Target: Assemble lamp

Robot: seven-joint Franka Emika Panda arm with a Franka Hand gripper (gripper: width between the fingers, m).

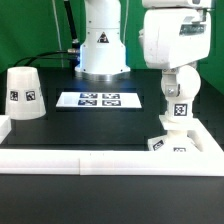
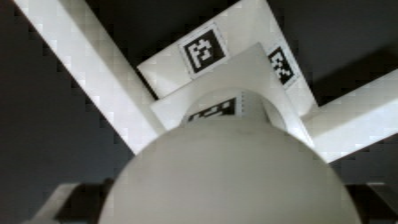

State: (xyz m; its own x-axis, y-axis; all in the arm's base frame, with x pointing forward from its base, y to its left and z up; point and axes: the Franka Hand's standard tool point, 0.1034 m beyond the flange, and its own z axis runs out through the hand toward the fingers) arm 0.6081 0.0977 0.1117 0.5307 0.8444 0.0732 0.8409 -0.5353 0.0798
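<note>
My gripper (image 1: pixel 177 92) is shut on the white round-ended bulb (image 1: pixel 177 116) and holds it upright at the exterior view's right. The bulb's lower end is right over the small square base block (image 1: pixel 166 143), which sits in the corner of the white rail; I cannot tell whether they touch. In the wrist view the bulb (image 2: pixel 222 160) fills the frame between the gripper (image 2: pixel 222 208) jaws, with the tagged base block (image 2: pixel 228 58) just beyond it. The cone shade (image 1: pixel 22 92) stands at the exterior view's left, apart from the gripper.
The marker board (image 1: pixel 98 99) lies flat mid-table. A white rail (image 1: pixel 90 160) runs along the front and turns up the right side (image 2: pixel 80 60). The robot's base (image 1: pixel 102 45) stands at the back.
</note>
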